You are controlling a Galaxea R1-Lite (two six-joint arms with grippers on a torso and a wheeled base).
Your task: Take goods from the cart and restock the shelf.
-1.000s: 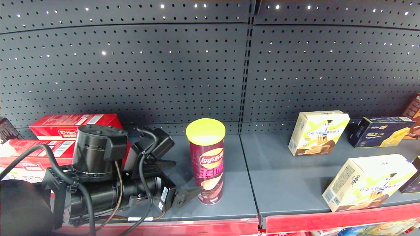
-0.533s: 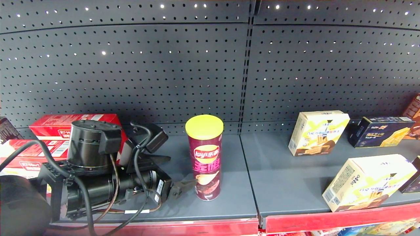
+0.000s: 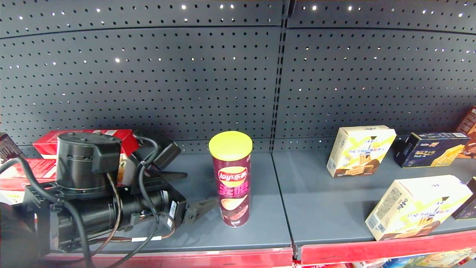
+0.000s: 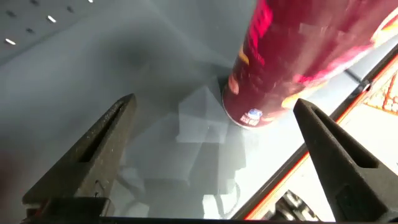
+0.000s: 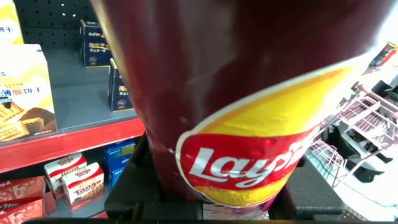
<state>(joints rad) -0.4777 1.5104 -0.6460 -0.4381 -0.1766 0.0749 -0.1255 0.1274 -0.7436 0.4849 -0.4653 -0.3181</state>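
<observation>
Now, left gripper: jaws spread wide, holding nothing, just beside the can.
Chips can: upright on shelf, towards its front edge.
Risk: any sideways clip from the arm topples this tall can.

Chip can upright on shelf; left gripper left of it; boxes right.

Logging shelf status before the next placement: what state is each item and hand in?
chip can: upright on shelf, lid on
left hand: open, beside chip can
second chip can: gripped by right hand, off the shelf
right hand: shut on second chip can
red boxes: closed, lying flat
cream boxes: closed
</observation>
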